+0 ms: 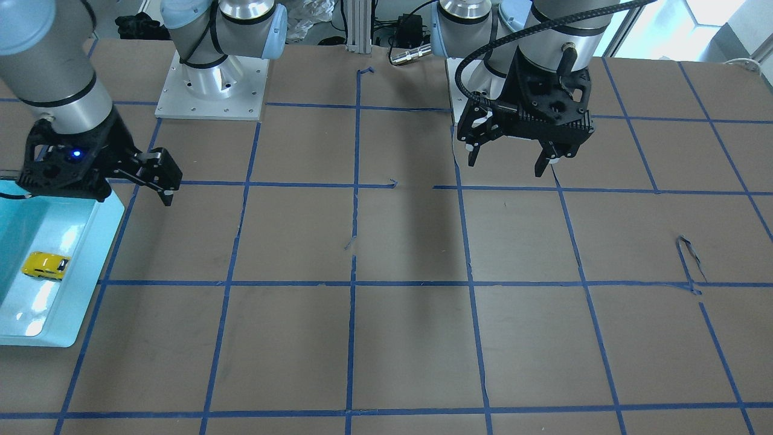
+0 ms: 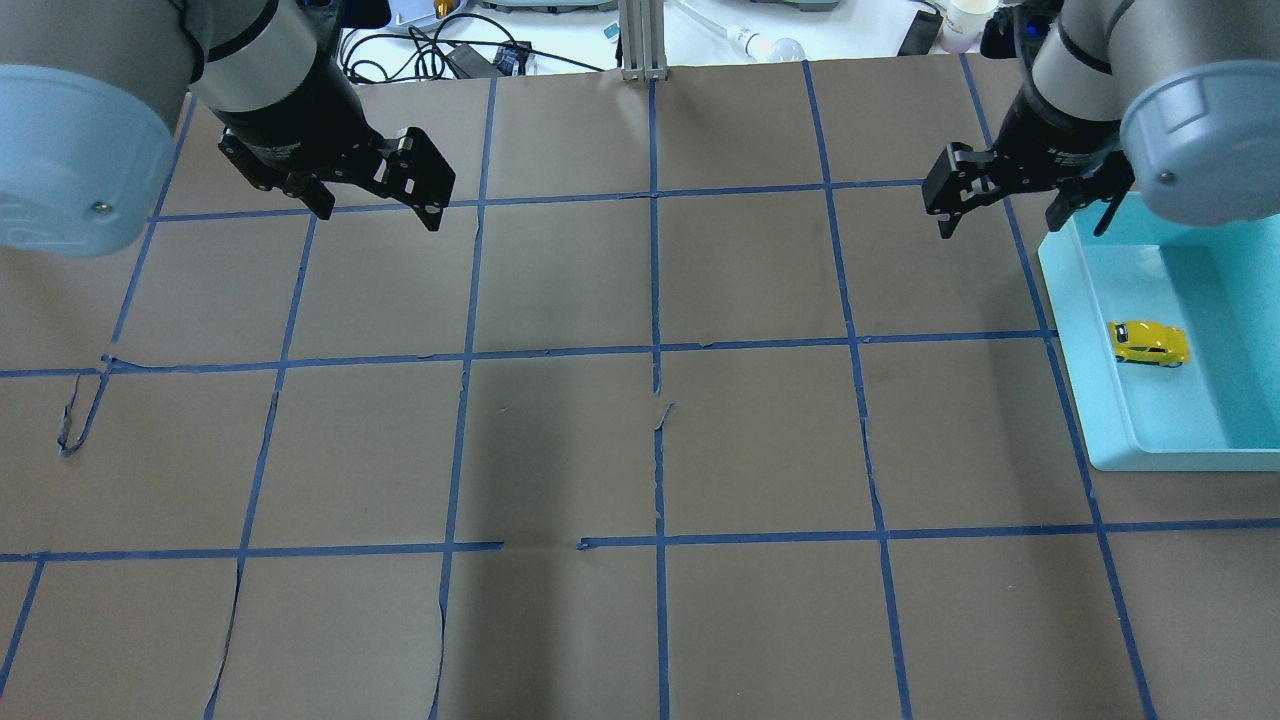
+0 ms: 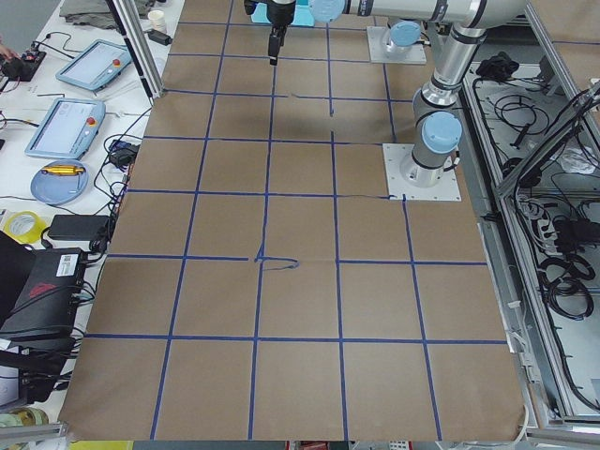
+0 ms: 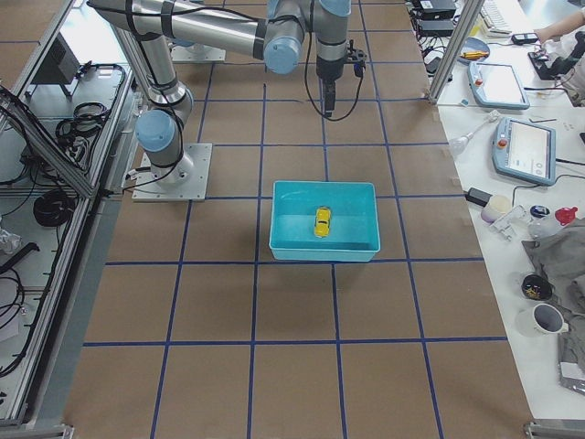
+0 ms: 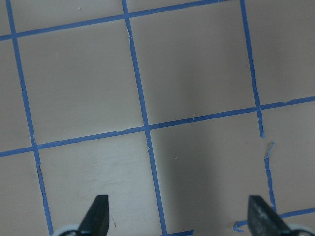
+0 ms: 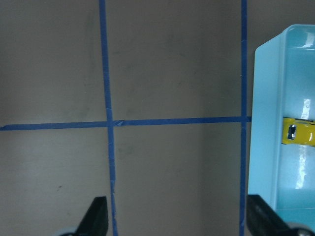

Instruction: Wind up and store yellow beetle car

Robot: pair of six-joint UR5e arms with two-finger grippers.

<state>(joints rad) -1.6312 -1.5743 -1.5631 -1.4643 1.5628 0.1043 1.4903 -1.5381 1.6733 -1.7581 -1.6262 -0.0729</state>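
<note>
Looks basically done from my end: car (image 2: 1150, 343) sits inside the bin (image 2: 1065, 330). Right gripper (image 2: 1022, 220) hangs spread and empty over the bin's rim, left gripper (image 2: 378, 216) is also spread, well apart from it. Can't tell if the car's wound.

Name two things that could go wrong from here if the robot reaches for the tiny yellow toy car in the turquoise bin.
1. The tiny glossy yellow toy car lies near the middle of the turquoise plastic bin; the open right gripper might strike a wall coming down.
2. The car is rounded and far smaller than the gripper, so it may slip from the fingers.
</note>
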